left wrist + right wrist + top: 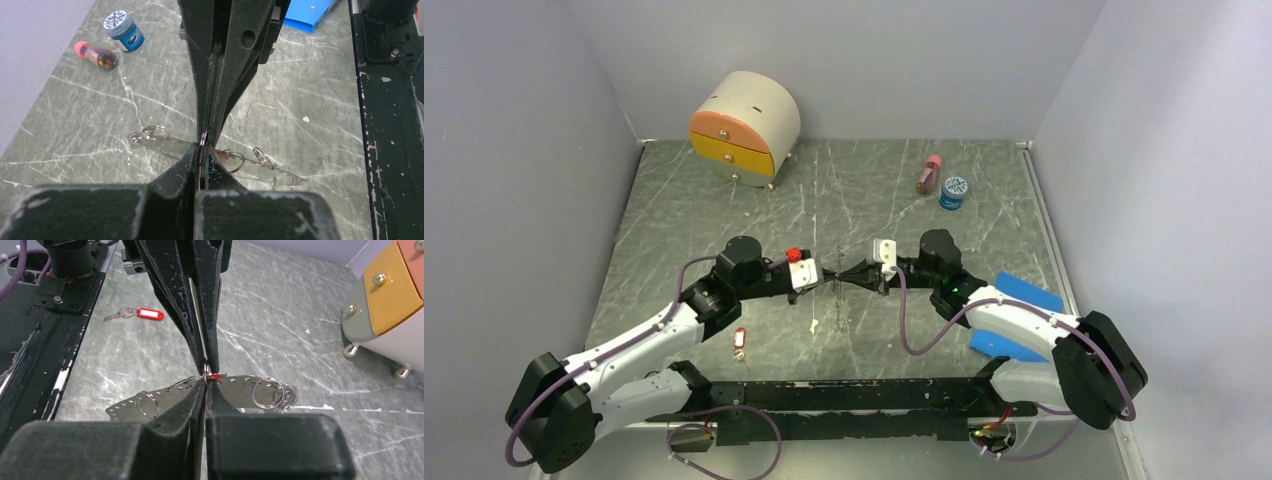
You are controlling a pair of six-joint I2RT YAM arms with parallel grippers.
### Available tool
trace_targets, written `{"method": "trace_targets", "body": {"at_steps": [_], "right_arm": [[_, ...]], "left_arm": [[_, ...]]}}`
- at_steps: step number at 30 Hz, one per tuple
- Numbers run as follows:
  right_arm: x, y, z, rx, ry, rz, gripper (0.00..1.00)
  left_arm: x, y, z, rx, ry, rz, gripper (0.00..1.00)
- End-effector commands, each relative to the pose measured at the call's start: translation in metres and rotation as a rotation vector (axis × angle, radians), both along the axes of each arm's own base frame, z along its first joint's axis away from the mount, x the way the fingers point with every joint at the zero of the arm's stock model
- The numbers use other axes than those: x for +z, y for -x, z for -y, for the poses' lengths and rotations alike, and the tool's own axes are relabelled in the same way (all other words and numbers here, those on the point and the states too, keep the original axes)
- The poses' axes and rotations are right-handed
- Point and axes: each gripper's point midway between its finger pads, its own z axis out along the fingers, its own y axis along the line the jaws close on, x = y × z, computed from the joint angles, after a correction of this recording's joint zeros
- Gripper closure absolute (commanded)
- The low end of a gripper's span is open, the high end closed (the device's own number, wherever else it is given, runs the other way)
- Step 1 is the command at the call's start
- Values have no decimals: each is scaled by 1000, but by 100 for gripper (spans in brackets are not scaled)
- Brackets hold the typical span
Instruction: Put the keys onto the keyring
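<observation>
**Right wrist view: both sets of fingers meet on one tiny ring, just over the keyring**

The keyring (235, 385) looks here like a flat silver strip with holes, with a few small round rings hooked on it. I see no big hoop. Its long side runs across the line between the two arms, so each arm comes at its long side, not its end. It hangs well above the desk (874, 200).

Just above the middle of the keyring is a tiny ring (206, 369) with a bit of red beside it, most likely part of a key's tag. The left fingers (210, 325) are squeezed closed and meet the right fingers (185, 400) tip to tip at that tiny ring. I cannot tell which set truly holds it. Both arms are just as near, so I think the next move is for one set to keep the ring and the other to let go.

One more key (142, 314) with a red tag lies flat on the desk, well apart from the keyring, on the left arm's side. Far past the keyring, by the back wall, are a pink-capped bottle (929, 174) on its side, a blue-lidded jar (953, 192) and a round box with drawers (744, 125).
</observation>
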Motion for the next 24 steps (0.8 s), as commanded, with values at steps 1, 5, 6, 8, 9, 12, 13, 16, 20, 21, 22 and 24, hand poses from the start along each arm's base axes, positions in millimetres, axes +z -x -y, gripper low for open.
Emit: {"method": "trace_targets", "body": {"at_steps": [1,5,6,8,9,12,13,16,20,21,22,24], "right_arm": [[35,-9,-4,-8,-55,96,85],[41,-12,3,-57,-57,157,59],[44,-12,5,-60,-57,175,56],[46,-12,5,-57,-50,193,54],[46,-11,5,-52,-48,196,54],[52,-11,1,-39,-63,186,54],[53,-11,-1,-34,-70,177,54],[51,-10,-8,-11,-80,152,56],[50,-11,-18,-2,-103,121,59],[52,-11,-21,-3,-114,120,59],[53,-12,-23,-1,-122,116,59],[54,-13,-27,-2,-134,108,59]], "left_arm": [[15,-7,0,12,-34,15,97],[7,-6,-9,19,-156,-45,97],[7,-7,-11,29,-179,-59,98],[8,-8,-15,40,-226,-79,98],[9,-8,-17,45,-247,-85,97],[12,-12,-23,71,-302,-101,98],[14,-13,-24,74,-315,-102,97],[20,-17,-27,93,-351,-110,97],[24,-19,-33,99,-419,-129,98],[24,-19,-34,97,-438,-135,97],[27,-19,-35,98,-453,-138,97],[27,-20,-39,106,-489,-154,97]]}}
